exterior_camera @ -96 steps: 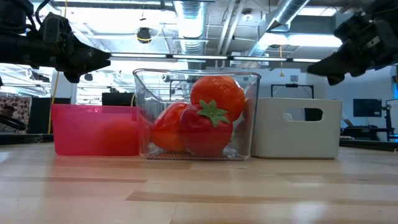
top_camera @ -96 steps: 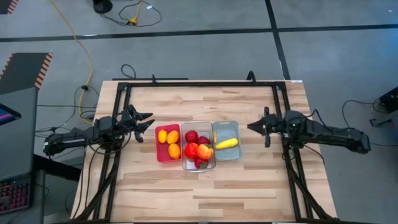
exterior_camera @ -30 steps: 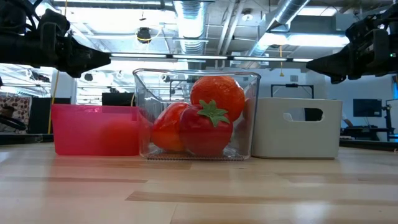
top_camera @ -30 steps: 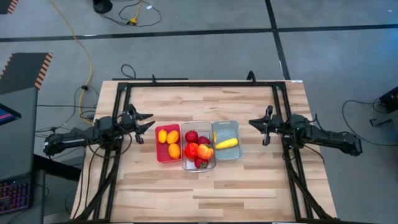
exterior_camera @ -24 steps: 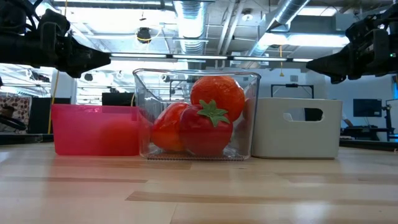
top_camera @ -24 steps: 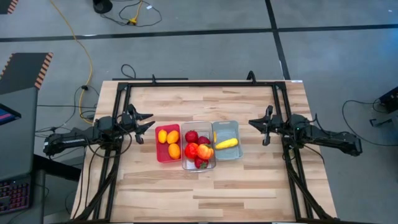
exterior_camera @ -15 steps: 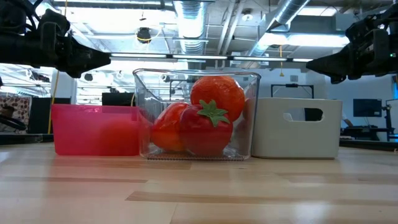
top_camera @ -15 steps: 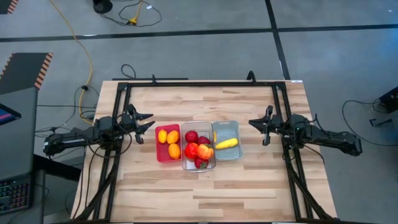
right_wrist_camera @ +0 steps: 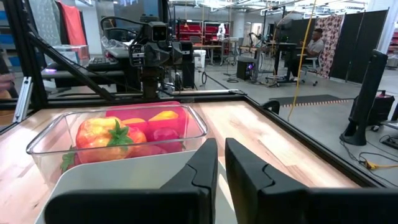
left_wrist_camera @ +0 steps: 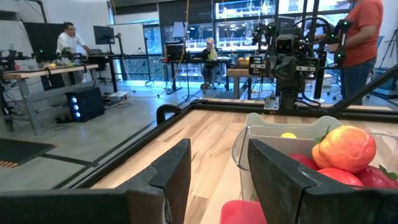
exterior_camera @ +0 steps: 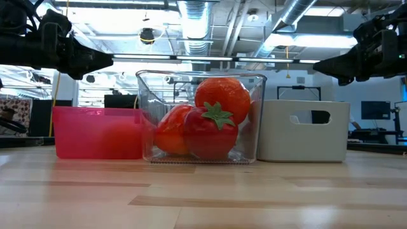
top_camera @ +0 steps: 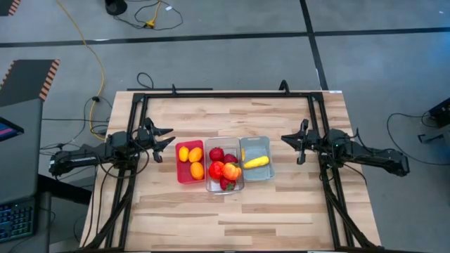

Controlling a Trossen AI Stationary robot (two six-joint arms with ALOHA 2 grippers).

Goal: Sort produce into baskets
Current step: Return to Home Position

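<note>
Three bins stand side by side at the table's middle. The red bin (top_camera: 190, 161) holds three orange ovals (top_camera: 191, 160). The clear bin (top_camera: 224, 170) holds red round pieces and an orange-red pepper (exterior_camera: 222, 97). The pale blue bin (top_camera: 255, 159) holds a yellow elongated piece (top_camera: 256, 161). My left gripper (top_camera: 171, 138) hovers left of the red bin, open and empty, pointing at the bins; its fingers show apart in the left wrist view (left_wrist_camera: 219, 149). My right gripper (top_camera: 286, 140) hovers right of the pale blue bin, nearly shut and empty (right_wrist_camera: 221, 146).
A black frame rail (top_camera: 225, 95) runs round the far part of the table and down both sides under the arms. Bare wood (top_camera: 225, 218) lies between the bins and the near edge. People sit and stand in the room beyond (left_wrist_camera: 360, 37).
</note>
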